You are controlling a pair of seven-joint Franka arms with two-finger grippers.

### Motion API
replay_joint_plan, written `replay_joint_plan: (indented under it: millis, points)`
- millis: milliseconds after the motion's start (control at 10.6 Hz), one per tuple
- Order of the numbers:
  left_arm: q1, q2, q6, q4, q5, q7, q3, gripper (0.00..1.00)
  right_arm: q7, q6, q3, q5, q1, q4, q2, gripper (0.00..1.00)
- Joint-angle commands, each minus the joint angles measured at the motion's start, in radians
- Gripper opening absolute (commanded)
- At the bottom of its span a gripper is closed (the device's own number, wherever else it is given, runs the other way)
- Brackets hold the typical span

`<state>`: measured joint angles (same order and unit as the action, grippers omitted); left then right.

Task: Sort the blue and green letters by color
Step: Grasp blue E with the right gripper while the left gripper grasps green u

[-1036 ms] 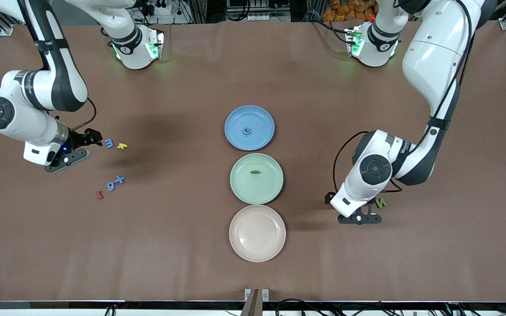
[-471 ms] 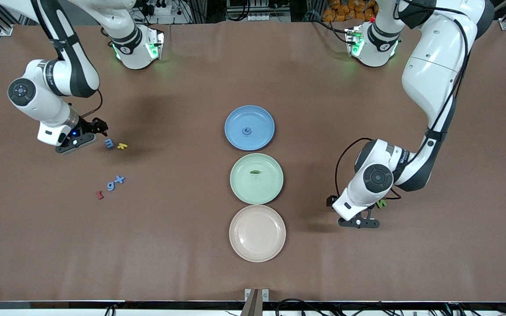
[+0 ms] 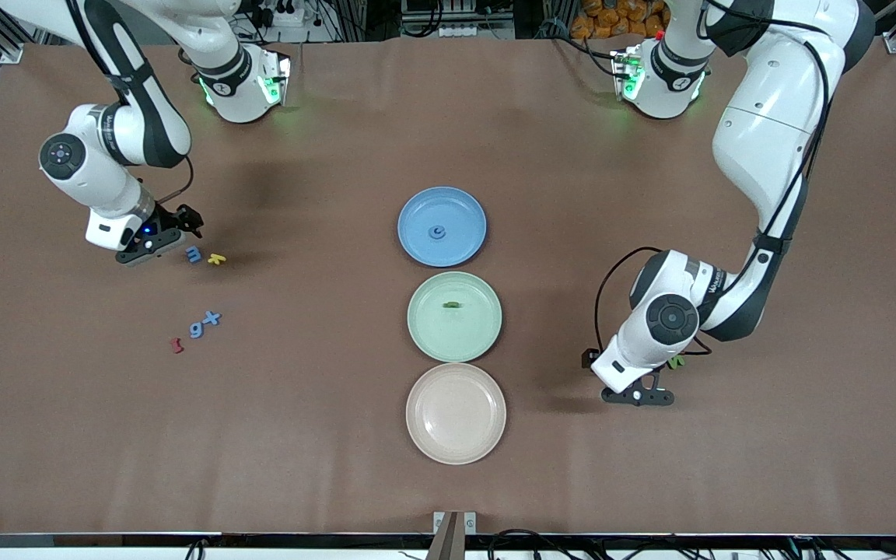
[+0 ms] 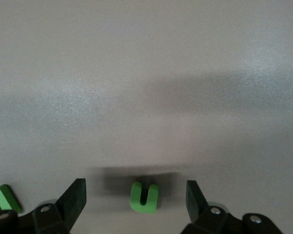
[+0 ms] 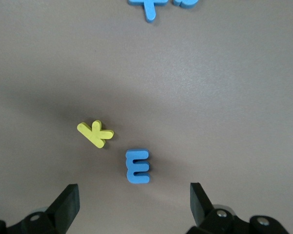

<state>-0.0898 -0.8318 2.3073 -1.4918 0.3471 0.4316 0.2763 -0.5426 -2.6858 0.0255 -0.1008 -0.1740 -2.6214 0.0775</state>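
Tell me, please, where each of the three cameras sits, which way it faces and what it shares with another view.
Front view: high across the table, facing both arms; shows the right gripper, left gripper and three plates.
Left wrist view: on the left arm's wrist, looking down between open jaws at a green U.
Right wrist view: on the right arm's wrist, looking down between open jaws at the blue E and yellow K.
Shared: the blue E and yellow K also appear in the front view.
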Motion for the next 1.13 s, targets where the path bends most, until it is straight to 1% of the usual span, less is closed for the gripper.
replay_joint_plan:
  millis: [0,188,377,565,660,754,848,942,1036]
  points:
    - [0.007,-0.007,0.006,0.007,-0.010,-0.019,0.006,0.91,-0.020,-0.103,0.017,-0.008,-0.044,-0.011,0.089,1.00]
    - [0.007,-0.010,0.006,0.005,-0.013,-0.019,0.006,0.89,-0.022,-0.147,0.017,-0.010,-0.053,-0.011,0.137,1.00]
    - [0.007,-0.007,0.004,-0.002,-0.062,-0.019,0.006,0.86,-0.022,-0.151,0.017,-0.010,-0.051,-0.011,0.148,1.00]
    - [0.007,-0.009,0.004,-0.011,-0.080,-0.019,0.006,0.86,-0.022,-0.180,0.017,-0.010,-0.051,-0.008,0.172,1.00]
    - [0.008,-0.010,0.004,-0.013,-0.086,-0.019,0.006,0.85,-0.020,-0.181,0.017,-0.010,-0.050,-0.006,0.174,0.93]
    - [0.007,-0.010,0.004,-0.015,-0.086,-0.019,0.006,0.81,-0.022,-0.181,0.017,-0.010,-0.050,-0.005,0.174,0.76]
    - [0.008,-0.009,0.004,-0.016,-0.088,-0.020,0.004,0.78,-0.022,-0.181,0.017,-0.011,-0.047,-0.003,0.174,0.65]
    - [0.012,-0.009,0.004,-0.018,-0.088,-0.020,0.004,0.74,-0.020,-0.181,0.017,-0.010,-0.047,-0.002,0.174,0.49]
    - [0.015,-0.009,0.004,-0.022,-0.086,-0.020,0.006,0.73,-0.019,-0.181,0.017,-0.010,-0.047,-0.002,0.174,0.34]
